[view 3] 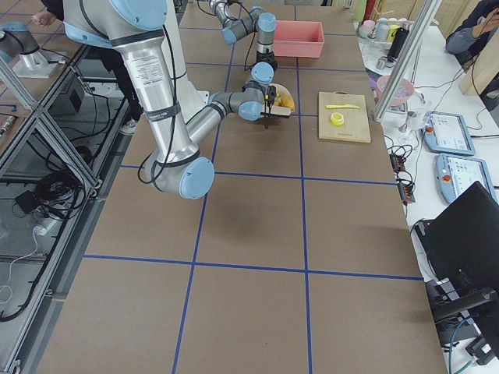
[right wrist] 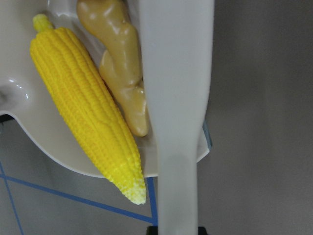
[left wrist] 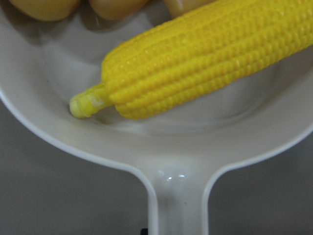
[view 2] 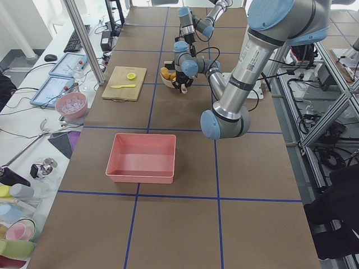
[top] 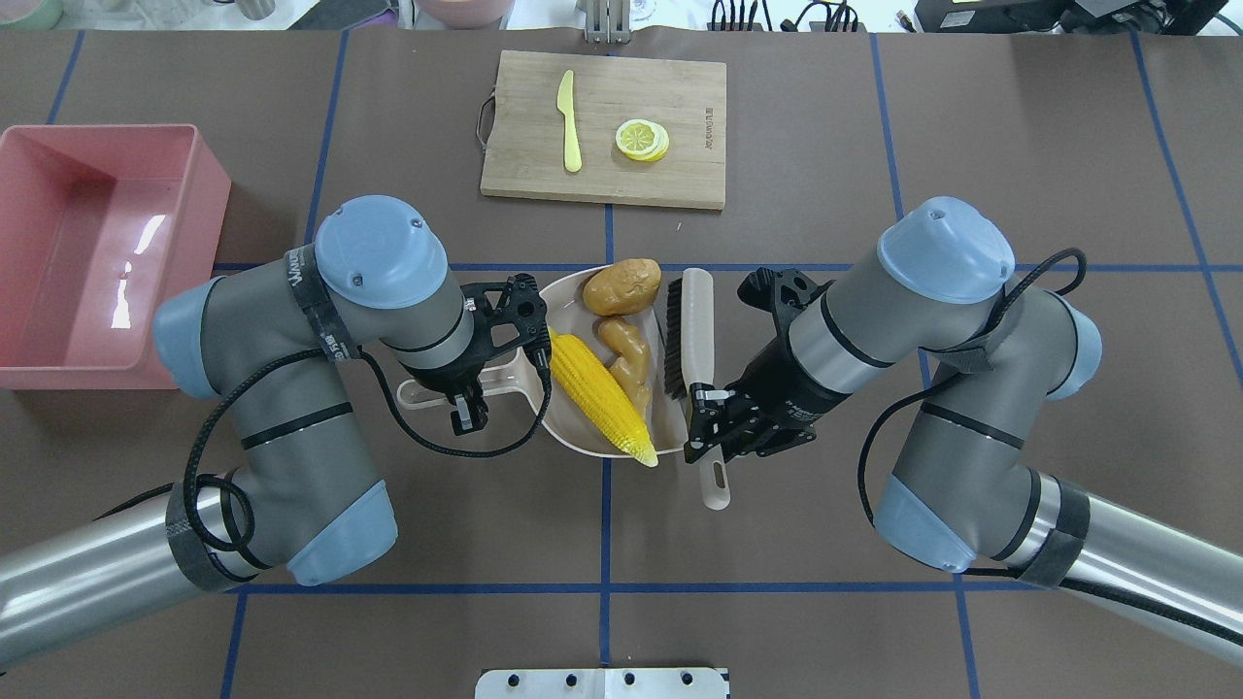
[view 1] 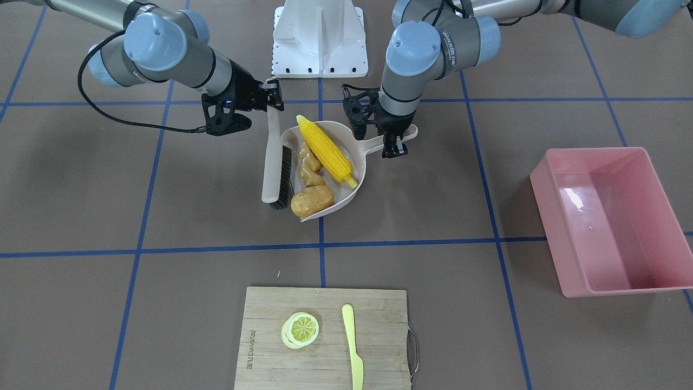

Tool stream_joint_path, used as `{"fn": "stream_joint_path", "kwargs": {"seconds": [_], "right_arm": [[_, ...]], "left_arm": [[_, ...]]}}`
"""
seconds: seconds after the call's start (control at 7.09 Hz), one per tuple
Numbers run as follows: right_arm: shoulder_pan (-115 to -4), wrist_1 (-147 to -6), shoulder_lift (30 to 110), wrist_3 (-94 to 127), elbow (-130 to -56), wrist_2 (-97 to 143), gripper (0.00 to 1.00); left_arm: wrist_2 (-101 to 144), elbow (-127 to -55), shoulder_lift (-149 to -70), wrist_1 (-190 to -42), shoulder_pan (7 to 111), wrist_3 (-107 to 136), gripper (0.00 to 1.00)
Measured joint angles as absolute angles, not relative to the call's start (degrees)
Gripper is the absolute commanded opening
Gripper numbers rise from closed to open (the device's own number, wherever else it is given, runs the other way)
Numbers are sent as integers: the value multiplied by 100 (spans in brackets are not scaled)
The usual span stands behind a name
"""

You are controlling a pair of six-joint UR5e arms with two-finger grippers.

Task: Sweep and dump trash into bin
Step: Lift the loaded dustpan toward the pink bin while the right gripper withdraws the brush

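Nearest in the front view lies the cutting board [view 1: 325, 346], with a lemon slice [view 1: 300, 329] and a pale knife [view 1: 353, 346] on it; I do not count these as trash. The bin [view 1: 549, 216] stands far to the robot's left on the tabletop [view 1: 162, 216], well apart from the dustpan [view 1: 341, 197], and nothing shows inside it. The dustpan sits in the middle and carries all three pieces: the corn cob [view 1: 327, 149], the potato [view 1: 312, 200] at its mouth, and the ginger root [view 1: 309, 168] beside the corn. The brush [view 1: 270, 162] lies along the open mouth, its bristles just beside the potato. The left hand [view 1: 394, 145] is pinching the dustpan's handle, and the right hand [view 1: 273, 97] is pinching the brush handle. So I judge the sweeping finished; the carrying and dumping are left. For writing, the board has a small burnt mark and the left arm [view 1: 427, 49] has white letters; both are too small to read surely.
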State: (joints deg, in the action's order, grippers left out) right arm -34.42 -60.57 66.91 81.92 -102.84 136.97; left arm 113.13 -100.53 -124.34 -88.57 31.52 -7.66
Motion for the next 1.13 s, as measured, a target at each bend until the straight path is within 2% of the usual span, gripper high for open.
{"fn": "stream_joint_path", "kwargs": {"seconds": [0.71,1.13], "right_arm": [[-4927,-6073,7662,6805,-10464,14229,0],[-5548,-6613,8463,4951,-10505,14236,0]], "left_arm": [[11311,-10239,-12186,-10065,3386,-284,0],[11457,-10958,-11514,-10326,4158,452,0]]}}
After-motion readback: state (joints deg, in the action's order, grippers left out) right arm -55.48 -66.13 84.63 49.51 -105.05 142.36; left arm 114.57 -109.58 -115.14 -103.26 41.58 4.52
